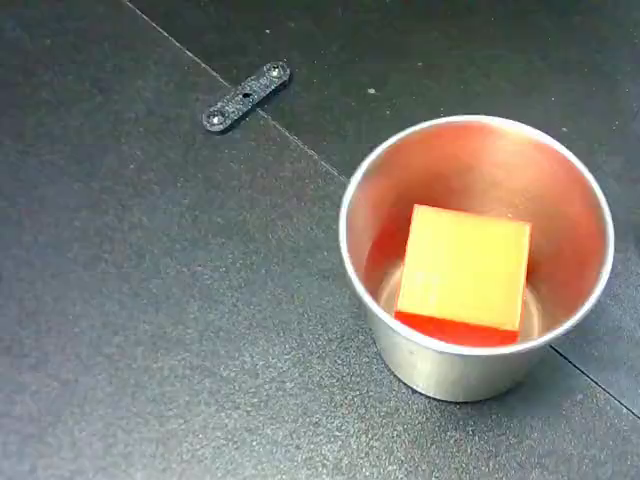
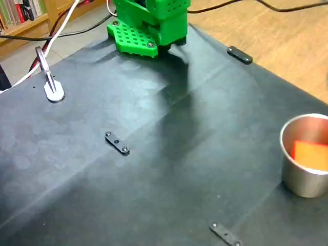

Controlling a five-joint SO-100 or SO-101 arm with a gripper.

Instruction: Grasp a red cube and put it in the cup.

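Resting inside the cup (image 1: pixel 440 375) on my dark tabletop (image 1: pixel 130 330), the red cube (image 1: pixel 465 265), tilted against the wall, my end effector out of sight, grip state unknowable

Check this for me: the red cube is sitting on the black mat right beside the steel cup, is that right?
Not quite. The red cube is inside the steel cup, not beside it on the black mat. Both fixed views show it below the cup's rim.

Green arm base (image 2: pixel 148 23) at top edge; end effector out of view.
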